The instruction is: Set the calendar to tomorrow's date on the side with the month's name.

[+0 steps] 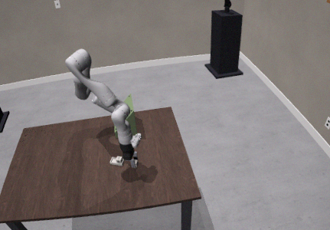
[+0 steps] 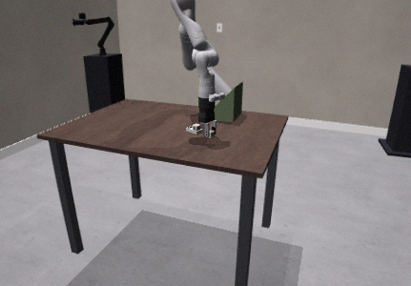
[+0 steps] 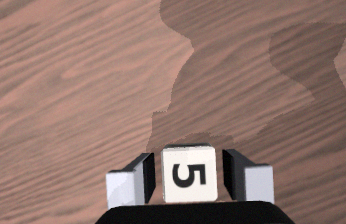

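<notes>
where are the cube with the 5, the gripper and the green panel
cube with the 5 (image 3: 189,174): wrist view, its numbered face
gripper (image 3: 188,168): wrist view, midway between its fingertips
green panel (image 2: 236,102): exterior view, its upright side

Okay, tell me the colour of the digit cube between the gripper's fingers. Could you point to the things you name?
White cube (image 3: 169,167), black 5; clearest in the wrist view.
</notes>
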`<state>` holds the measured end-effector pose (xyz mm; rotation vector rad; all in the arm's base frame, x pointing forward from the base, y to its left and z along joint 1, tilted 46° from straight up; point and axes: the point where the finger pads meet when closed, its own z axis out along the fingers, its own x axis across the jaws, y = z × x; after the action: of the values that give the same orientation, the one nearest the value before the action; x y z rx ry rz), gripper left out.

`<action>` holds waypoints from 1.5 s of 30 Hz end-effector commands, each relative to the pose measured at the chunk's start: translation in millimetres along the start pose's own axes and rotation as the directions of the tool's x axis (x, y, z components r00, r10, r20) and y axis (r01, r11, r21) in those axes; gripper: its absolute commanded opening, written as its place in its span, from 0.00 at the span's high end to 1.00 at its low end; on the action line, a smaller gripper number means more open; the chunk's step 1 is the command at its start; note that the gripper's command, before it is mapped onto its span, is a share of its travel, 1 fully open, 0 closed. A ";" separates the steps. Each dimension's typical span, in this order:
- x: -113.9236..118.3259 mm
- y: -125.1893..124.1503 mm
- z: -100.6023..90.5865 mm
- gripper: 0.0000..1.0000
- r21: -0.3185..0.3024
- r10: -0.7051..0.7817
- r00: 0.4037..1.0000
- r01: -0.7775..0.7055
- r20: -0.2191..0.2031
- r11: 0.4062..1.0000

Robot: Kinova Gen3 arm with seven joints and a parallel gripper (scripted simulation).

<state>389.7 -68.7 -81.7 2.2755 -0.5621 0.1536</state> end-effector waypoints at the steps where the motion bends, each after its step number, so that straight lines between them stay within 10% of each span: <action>1: 0.3 -0.6 -0.7 0.13 0.002 0.000 1.000 0.000 -0.001 1.000; 26: 0.3 -0.6 -0.7 0.13 0.002 0.000 1.000 0.000 -0.001 1.000; 27: 0.3 -0.6 -0.7 0.43 0.002 0.000 1.000 0.000 -0.001 1.000; 45: 0.3 -0.6 -0.7 0.43 0.002 0.000 1.000 0.000 -0.001 1.000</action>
<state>389.7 -68.7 -81.7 2.2754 -0.5621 0.1534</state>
